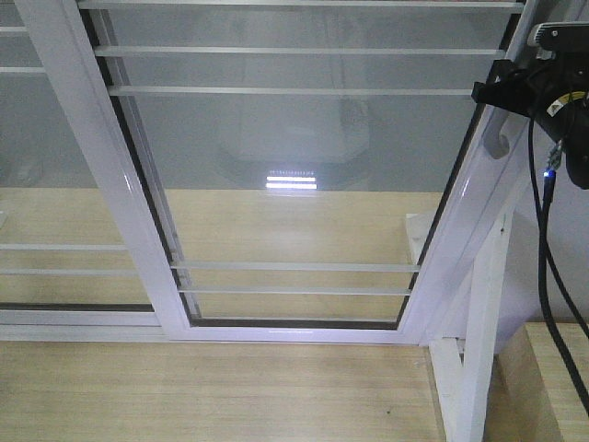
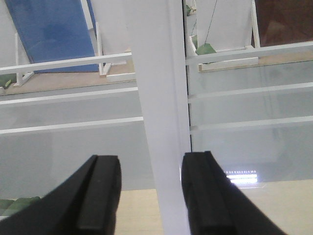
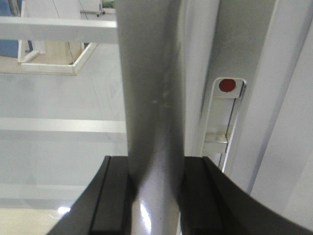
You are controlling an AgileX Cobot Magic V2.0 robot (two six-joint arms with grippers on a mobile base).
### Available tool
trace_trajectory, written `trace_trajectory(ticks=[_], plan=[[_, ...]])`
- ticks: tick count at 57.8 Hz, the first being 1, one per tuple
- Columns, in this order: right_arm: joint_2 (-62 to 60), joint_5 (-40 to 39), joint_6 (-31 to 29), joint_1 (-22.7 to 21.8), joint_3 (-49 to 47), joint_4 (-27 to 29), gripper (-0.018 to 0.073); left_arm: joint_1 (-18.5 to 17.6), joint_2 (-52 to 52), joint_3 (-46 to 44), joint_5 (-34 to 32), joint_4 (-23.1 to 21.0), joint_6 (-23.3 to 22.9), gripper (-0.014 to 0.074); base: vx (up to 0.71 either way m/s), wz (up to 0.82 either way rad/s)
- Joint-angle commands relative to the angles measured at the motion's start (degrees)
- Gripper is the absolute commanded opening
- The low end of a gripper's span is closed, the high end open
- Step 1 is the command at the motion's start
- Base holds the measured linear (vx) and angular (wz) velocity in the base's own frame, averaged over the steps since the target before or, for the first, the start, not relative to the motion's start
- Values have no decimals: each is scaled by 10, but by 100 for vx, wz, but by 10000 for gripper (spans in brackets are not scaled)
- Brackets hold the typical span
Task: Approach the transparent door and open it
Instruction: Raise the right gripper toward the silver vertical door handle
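The transparent door (image 1: 294, 166) fills the front view, clear glass with thin white bars in a white frame. Its silver-grey pull handle (image 1: 497, 143) sits on the right stile. My right gripper (image 1: 502, 92) is at the handle there. In the right wrist view it (image 3: 155, 196) is shut on the handle (image 3: 151, 98), both black fingers pressed against its sides. In the left wrist view my left gripper (image 2: 151, 196) is open, with a white vertical stile (image 2: 159, 98) standing between its fingers, closer to the right finger (image 2: 205, 196). The left gripper does not show in the front view.
A similar glass panel without a handle (image 1: 55, 184) overlaps on the left. A white post (image 1: 479, 350) and a wooden block (image 1: 552, 378) stand at the right, with a black cable (image 1: 543, 258) hanging. A latch with a red dot (image 3: 226, 85) lies beside the handle. Wooden floor (image 1: 212, 387) lies below.
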Motion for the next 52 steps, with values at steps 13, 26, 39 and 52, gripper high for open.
trace_trajectory(ticks=[13, 26, 39, 52], plan=[[-10, -91, 16, 14, -20, -13, -8, 1, -3, -19, -40, 0, 0, 433, 0, 0], [-10, -96, 13, 59, -20, -13, -9, 1, -3, -19, -40, 0, 0, 433, 0, 0], [-10, -116, 16, 82, -20, 0, -7, 1, -3, -19, -40, 0, 0, 433, 0, -1], [-10, -122, 14, 113, -25, 7, -6, 1, -3, -19, -40, 0, 0, 433, 0, 0]])
